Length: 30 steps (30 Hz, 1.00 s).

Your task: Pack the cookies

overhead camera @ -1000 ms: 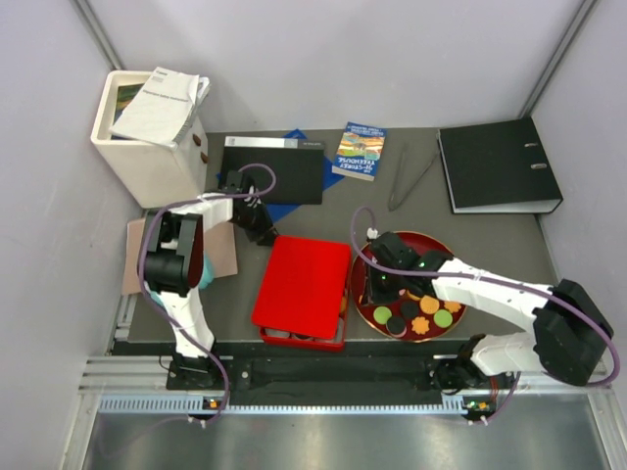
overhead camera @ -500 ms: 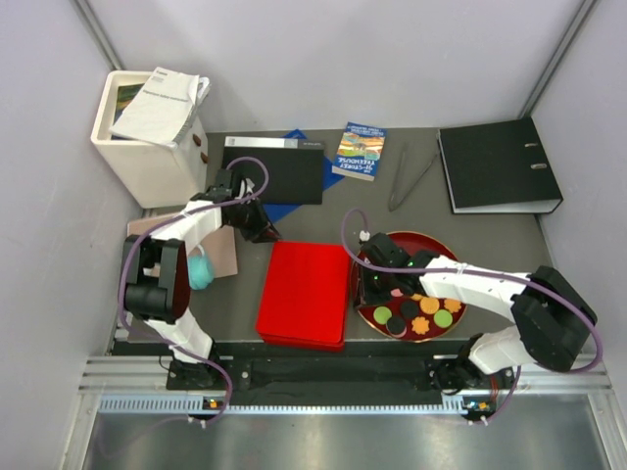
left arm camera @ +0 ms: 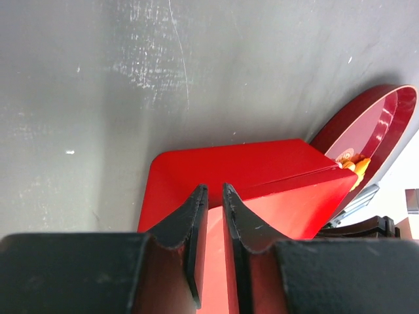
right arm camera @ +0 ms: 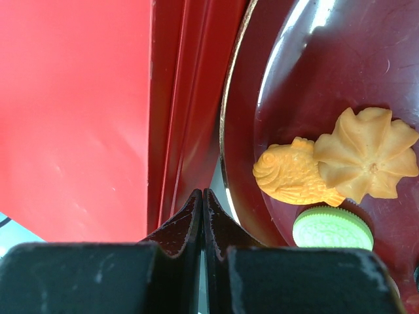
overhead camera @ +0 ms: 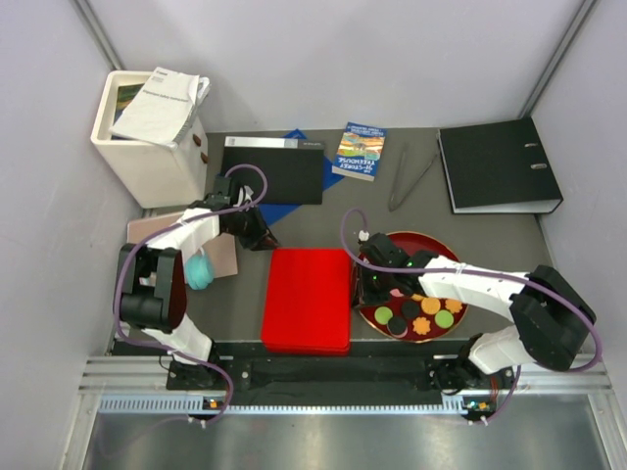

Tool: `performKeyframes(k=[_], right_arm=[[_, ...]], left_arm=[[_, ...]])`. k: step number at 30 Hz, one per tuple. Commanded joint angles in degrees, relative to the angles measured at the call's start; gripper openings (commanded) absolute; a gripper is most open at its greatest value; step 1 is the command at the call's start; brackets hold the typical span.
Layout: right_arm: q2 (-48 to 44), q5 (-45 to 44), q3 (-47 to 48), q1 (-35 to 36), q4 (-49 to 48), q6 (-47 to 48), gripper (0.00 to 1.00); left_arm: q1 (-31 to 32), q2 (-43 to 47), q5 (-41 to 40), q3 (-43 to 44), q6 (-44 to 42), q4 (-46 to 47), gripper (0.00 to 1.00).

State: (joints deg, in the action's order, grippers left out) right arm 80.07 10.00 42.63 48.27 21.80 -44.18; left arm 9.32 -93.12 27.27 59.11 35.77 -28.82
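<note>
Several cookies (overhead camera: 421, 315), round ones in green, black and orange plus orange flower shapes, lie on the dark red round plate (overhead camera: 446, 257). The right wrist view shows a fish-shaped cookie (right arm camera: 291, 176), a flower-shaped one (right arm camera: 366, 154) and a green disc (right arm camera: 332, 229). The red box (overhead camera: 306, 299) lies flat, left of the plate, with its lid on. My left gripper (overhead camera: 263, 238) is at the lid's back left corner. Its jaws (left arm camera: 215, 188) stand a narrow gap apart, and the lid's (left arm camera: 262, 163) red fills that gap. My right gripper (overhead camera: 375, 286) is shut, empty, between box (right arm camera: 72, 111) and plate rim (right arm camera: 226, 131).
At the back stand a white bin with papers (overhead camera: 147, 137), a black folder (overhead camera: 272, 168), a booklet (overhead camera: 359, 150), metal tongs (overhead camera: 409, 176) and a black binder (overhead camera: 500, 164). A teal ball (overhead camera: 200, 269) and a brown card (overhead camera: 227, 250) lie left of the box.
The red lid has come down from a raised, shifted pose to lie flat and square on the box. The left arm's elbow swung left. The right gripper edged left to the plate rim.
</note>
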Motion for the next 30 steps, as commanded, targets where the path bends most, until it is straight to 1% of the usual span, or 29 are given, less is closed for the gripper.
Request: performKeyframes(k=[1,2,7,13,21,25,30], right_arm=[[0.3,-0.8,2.3,0.9,-1.9,-0.7,0.0],[-0.1,-1.3,2.5,0.9,-1.6,-0.7,0.0],[-3.7,-3.9,3.3,1.7,1.6,0.1,0.0],[-9.6,-6.0,2.0,4.9,5.0,1.5,0.0],[-16.8,-8.2,-2.5,5.5,5.5,-1.3,0.0],[-16.9,-8.8,-2.0,5.5,5.7,-1.0,0.0],[-13.1,-7.0,-2.8,5.5,4.6,-0.8,0.0]], left_arm=[[0.6,2.8,-1.6,1.0,-0.3,-3.6,0.22],[0.3,2.9,-3.5,1.4,-0.1,-4.0,0.23],[-0.1,2.0,-6.8,4.5,0.5,-5.7,0.29],[-0.2,-1.8,-5.4,5.9,1.4,-4.5,0.32],[-0.1,-6.3,-3.3,8.9,1.4,-4.1,0.33],[0.3,-6.1,-2.6,8.1,1.6,-3.2,0.3],[1.4,-5.6,-2.4,5.9,0.9,-2.8,0.27]])
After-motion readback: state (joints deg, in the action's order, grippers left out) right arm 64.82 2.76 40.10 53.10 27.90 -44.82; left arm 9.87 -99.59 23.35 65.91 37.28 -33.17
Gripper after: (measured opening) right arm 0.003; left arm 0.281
